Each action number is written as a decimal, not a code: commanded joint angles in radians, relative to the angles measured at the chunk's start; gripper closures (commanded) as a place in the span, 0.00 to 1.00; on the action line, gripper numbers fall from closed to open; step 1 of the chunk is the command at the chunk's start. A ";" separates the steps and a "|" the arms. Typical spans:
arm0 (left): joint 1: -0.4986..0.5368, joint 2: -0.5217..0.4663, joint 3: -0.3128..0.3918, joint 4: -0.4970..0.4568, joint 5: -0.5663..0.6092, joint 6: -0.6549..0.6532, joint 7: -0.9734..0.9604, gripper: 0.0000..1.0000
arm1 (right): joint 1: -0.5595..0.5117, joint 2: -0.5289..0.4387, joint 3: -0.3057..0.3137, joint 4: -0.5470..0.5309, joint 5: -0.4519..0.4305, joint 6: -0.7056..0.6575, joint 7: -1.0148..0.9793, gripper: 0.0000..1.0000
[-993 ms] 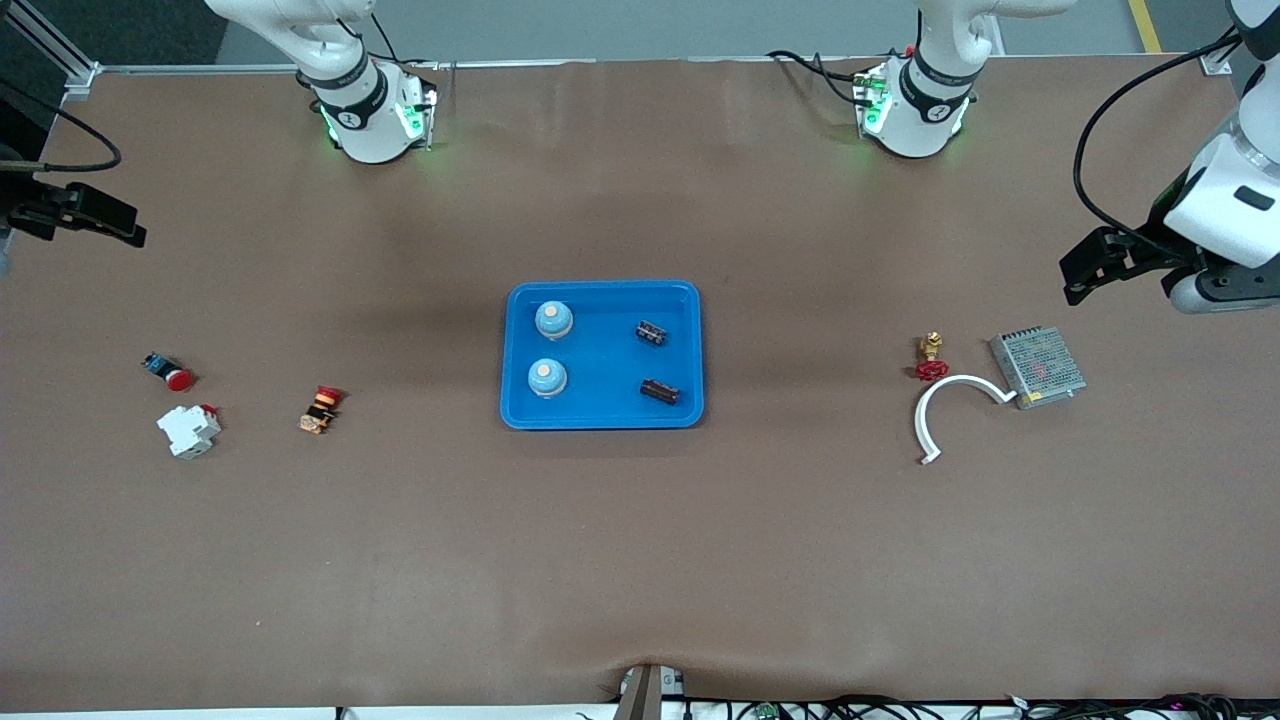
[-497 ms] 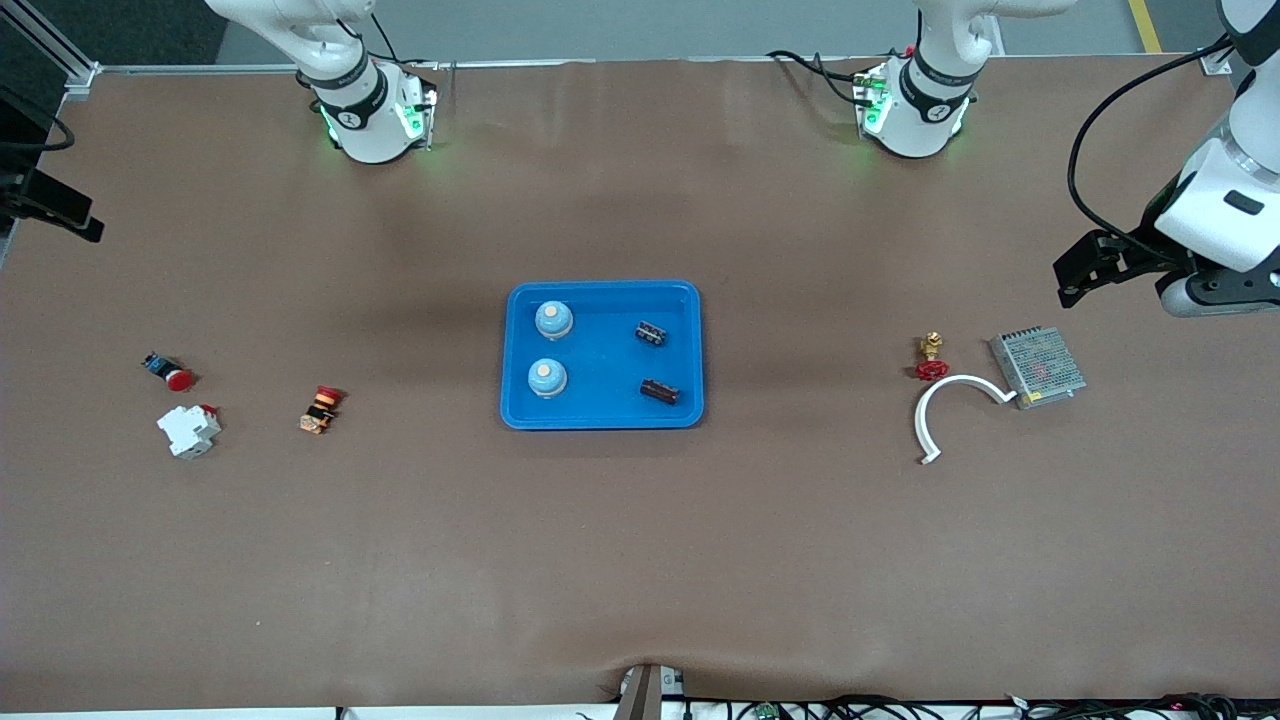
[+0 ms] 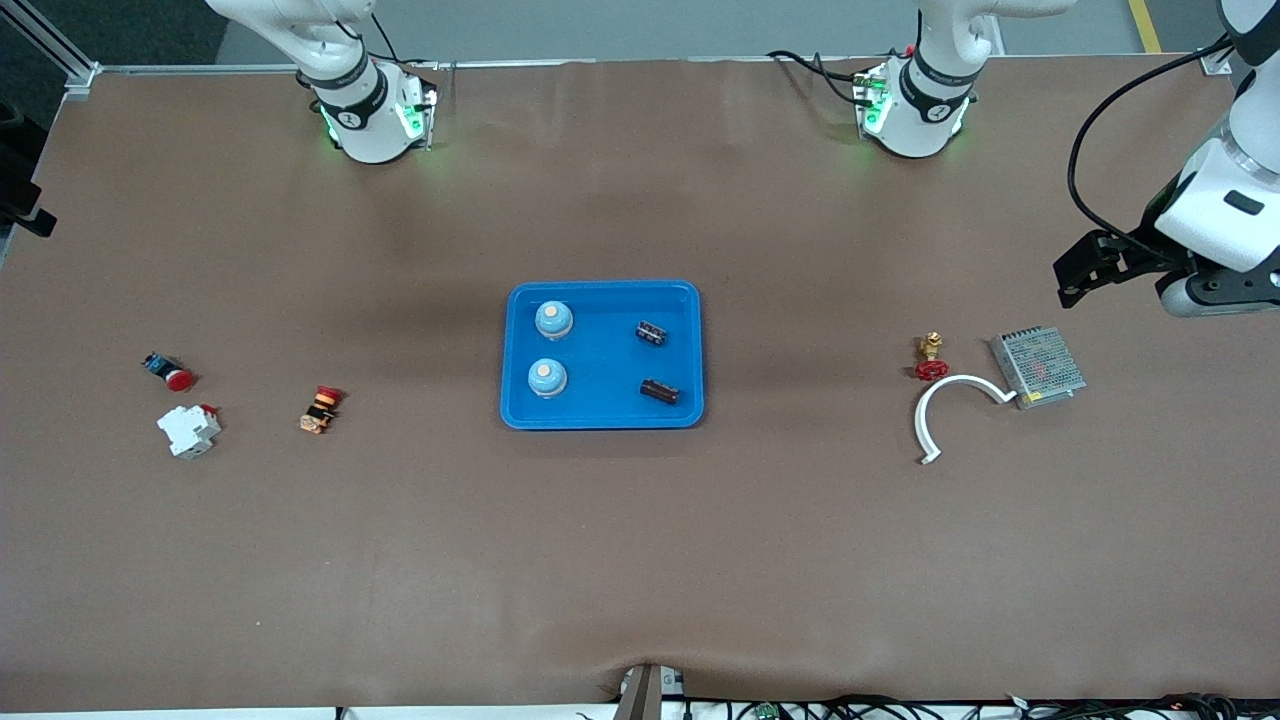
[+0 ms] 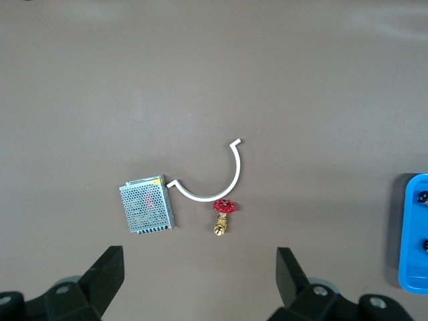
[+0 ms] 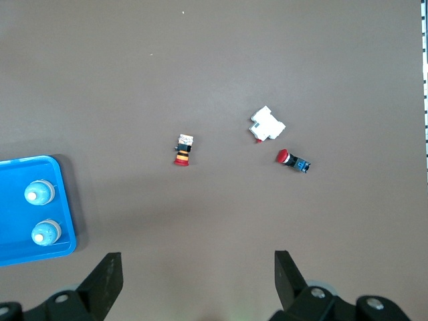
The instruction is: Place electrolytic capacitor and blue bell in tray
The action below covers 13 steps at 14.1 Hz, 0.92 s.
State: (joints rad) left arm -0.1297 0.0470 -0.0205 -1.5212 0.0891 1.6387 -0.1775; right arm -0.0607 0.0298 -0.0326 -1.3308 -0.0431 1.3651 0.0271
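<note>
The blue tray [image 3: 600, 352] lies mid-table. In it stand two blue bells [image 3: 553, 319] [image 3: 547, 377] at the right arm's end and lie two dark electrolytic capacitors [image 3: 652, 333] [image 3: 659, 391] at the left arm's end. My left gripper [image 3: 1075, 283] hangs open and empty in the air over the left arm's end of the table, near the metal box; its wrist view [image 4: 199, 271] shows the tray's edge [image 4: 413, 231]. My right gripper [image 5: 197, 271] is open and empty, high over the right arm's end of the table; its view shows the tray [image 5: 17, 200] with both bells [image 5: 38, 193] [image 5: 47, 233].
At the left arm's end lie a red-handled brass valve [image 3: 932, 358], a white curved piece [image 3: 940, 405] and a perforated metal box [image 3: 1037, 367]. At the right arm's end lie a red push button [image 3: 170, 373], a white breaker [image 3: 188, 430] and an orange-black button [image 3: 320, 409].
My right gripper has drawn away toward the table's edge at the right arm's end, almost out of the front view. My left gripper has not moved. The things on the table have not moved.
</note>
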 commanded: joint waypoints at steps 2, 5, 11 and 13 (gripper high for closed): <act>0.004 -0.001 0.001 0.003 -0.011 0.009 0.016 0.00 | -0.019 0.028 0.010 0.032 0.000 0.000 -0.001 0.00; 0.007 -0.001 0.002 0.004 -0.011 0.009 0.019 0.00 | -0.019 0.022 0.003 0.001 0.006 0.040 -0.001 0.00; 0.007 -0.016 0.002 0.022 -0.015 -0.006 0.018 0.00 | -0.027 -0.024 -0.001 -0.132 0.011 0.126 -0.001 0.00; 0.007 -0.016 -0.003 0.024 -0.016 -0.031 0.019 0.00 | -0.025 -0.024 -0.001 -0.133 0.011 0.123 -0.001 0.00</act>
State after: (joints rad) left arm -0.1275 0.0418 -0.0196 -1.5037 0.0891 1.6352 -0.1775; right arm -0.0684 0.0460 -0.0439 -1.4249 -0.0422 1.4770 0.0278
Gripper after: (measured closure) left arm 0.000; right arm 0.000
